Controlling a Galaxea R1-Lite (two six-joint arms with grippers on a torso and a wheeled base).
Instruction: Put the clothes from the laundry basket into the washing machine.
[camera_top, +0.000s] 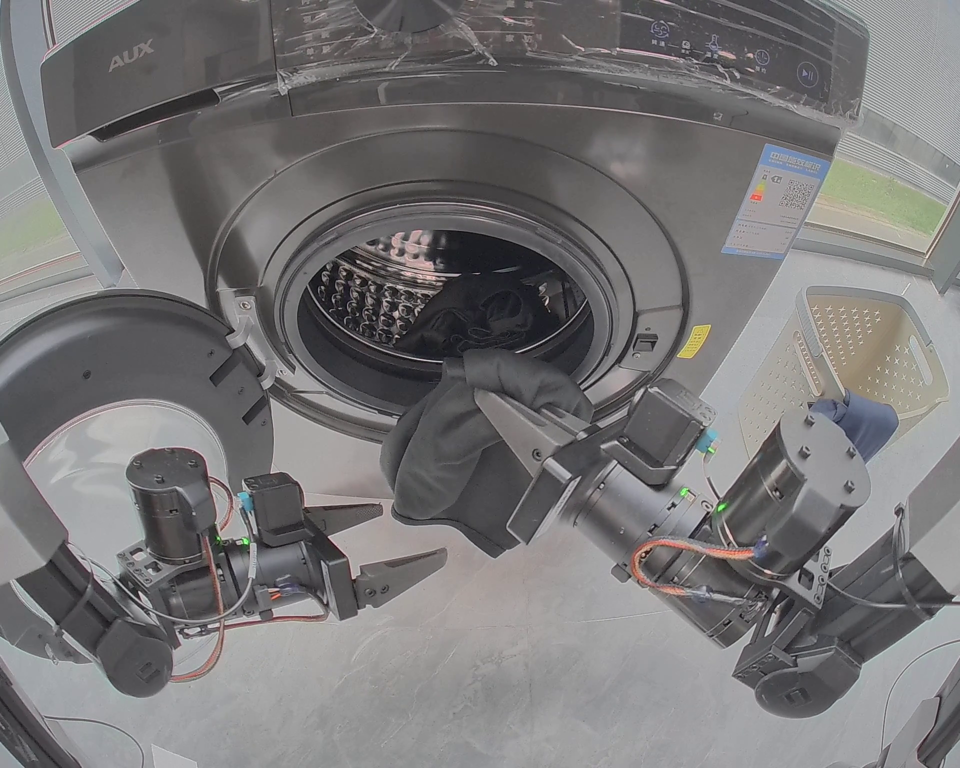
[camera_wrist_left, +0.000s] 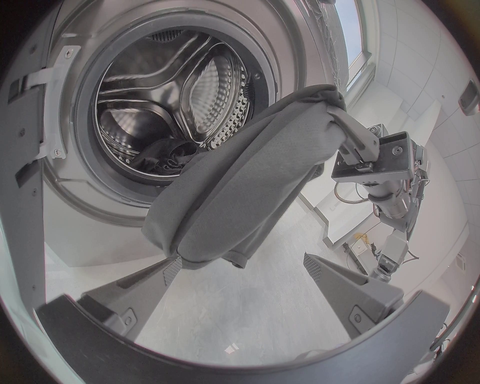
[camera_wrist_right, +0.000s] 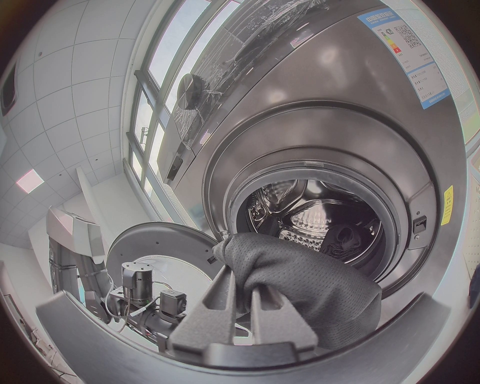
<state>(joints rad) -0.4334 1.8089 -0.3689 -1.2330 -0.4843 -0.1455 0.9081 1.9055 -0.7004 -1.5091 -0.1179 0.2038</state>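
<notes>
Grey floor (camera_top: 500, 680) carries the washing machine (camera_top: 450, 160) and laundry basket (camera_top: 860, 345).

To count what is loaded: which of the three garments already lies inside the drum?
The black garment on the floor of the drum. The dark grey garment hangs from the right pincer before the opening; the blue garment is at the laundry basket.

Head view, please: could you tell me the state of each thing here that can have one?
Right claw: shut on the dark garment.
Left claw: open, empty.
Dark garment: hanging before the drum's mouth, not yet inside.
Washing machine door: open.
Drum: holds one black garment.
Laundry basket: holds a blue garment.
</notes>
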